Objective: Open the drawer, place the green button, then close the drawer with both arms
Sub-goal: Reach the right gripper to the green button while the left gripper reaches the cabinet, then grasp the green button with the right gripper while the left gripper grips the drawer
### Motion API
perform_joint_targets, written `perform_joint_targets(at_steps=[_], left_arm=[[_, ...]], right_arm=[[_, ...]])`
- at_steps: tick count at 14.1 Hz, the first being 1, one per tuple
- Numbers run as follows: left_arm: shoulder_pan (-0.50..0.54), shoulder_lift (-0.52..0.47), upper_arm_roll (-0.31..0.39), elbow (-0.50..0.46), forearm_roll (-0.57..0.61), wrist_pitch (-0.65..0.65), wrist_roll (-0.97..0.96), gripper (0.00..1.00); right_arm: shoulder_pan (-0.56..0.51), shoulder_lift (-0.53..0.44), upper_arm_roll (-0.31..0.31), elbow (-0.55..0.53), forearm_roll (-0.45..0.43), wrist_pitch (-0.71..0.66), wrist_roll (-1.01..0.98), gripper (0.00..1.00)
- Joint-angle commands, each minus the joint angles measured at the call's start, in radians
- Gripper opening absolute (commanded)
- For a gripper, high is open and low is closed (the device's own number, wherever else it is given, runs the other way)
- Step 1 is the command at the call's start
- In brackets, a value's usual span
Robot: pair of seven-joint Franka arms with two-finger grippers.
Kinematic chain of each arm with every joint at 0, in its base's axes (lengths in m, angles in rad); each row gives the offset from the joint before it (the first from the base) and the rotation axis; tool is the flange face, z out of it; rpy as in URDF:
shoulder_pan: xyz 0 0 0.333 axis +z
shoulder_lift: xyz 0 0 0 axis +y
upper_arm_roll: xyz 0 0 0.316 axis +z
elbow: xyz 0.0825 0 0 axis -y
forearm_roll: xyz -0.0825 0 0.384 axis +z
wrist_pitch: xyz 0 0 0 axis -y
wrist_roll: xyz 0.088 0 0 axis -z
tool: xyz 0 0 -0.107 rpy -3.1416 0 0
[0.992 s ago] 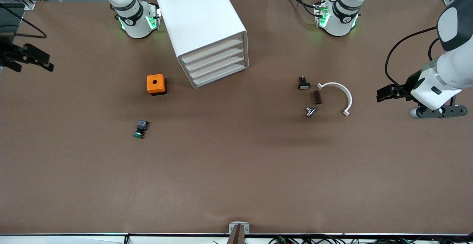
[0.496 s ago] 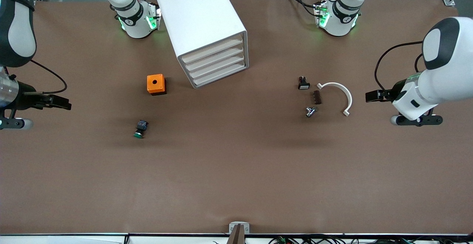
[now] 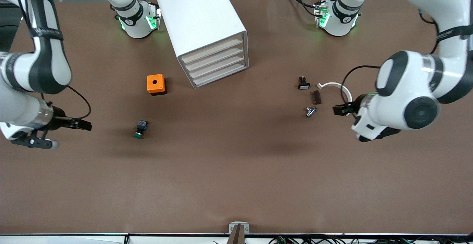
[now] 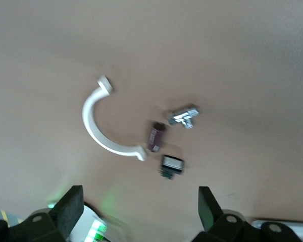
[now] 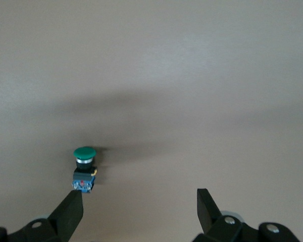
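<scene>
The white cabinet (image 3: 199,18) stands near the robots' bases, and all its beige drawer fronts (image 3: 216,62) are pushed in. The green-capped button (image 3: 140,129) lies on its side on the brown table, nearer to the front camera than the orange cube (image 3: 156,84). My right gripper (image 3: 87,126) hangs open over the table beside the button, toward the right arm's end. In the right wrist view the button (image 5: 84,169) lies just past one fingertip of that gripper (image 5: 139,209). My left gripper (image 3: 337,110) is open and empty over the small parts.
A white C-shaped piece (image 3: 342,90), a brown piece (image 3: 317,97), a small metal part (image 3: 310,111) and a black piece with a white cap (image 3: 303,84) lie together toward the left arm's end. The left wrist view shows the same C-shaped piece (image 4: 98,126) ahead of the left gripper (image 4: 139,209).
Both arms have swung in from the table's ends. The right gripper came toward the button, the left gripper toward the small parts. Both stayed open.
</scene>
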Motion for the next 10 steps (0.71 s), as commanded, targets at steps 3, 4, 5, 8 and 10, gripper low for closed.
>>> perform_joint_targets(at_steps=[3,4,5,8,10], left_arm=[[-0.133,0.141,0.014,0.097,-0.142,-0.032,-0.329,1.0],[-0.15,0.163,0.016,0.107,-0.191,-0.03,-0.448,1.0],[-0.155,0.189,0.014,0.109,-0.249,-0.027,-0.566,1.0],[-0.19,0.223,0.011,0.11,-0.372,-0.019,-0.852,1.0],[-0.195,0.258,0.013,0.11,-0.472,-0.018,-0.927,1.0]], right_arm=[[0.076,0.047,-0.001,-0.079,0.006,0.134,0.154,1.0],[0.086,0.045,-0.001,-0.117,0.006,0.174,0.181,1.0],[0.092,0.045,-0.001,-0.158,0.006,0.225,0.196,1.0],[0.101,0.044,0.001,-0.246,0.008,0.337,0.233,1.0],[0.141,0.044,0.001,-0.286,0.008,0.39,0.308,1.0]])
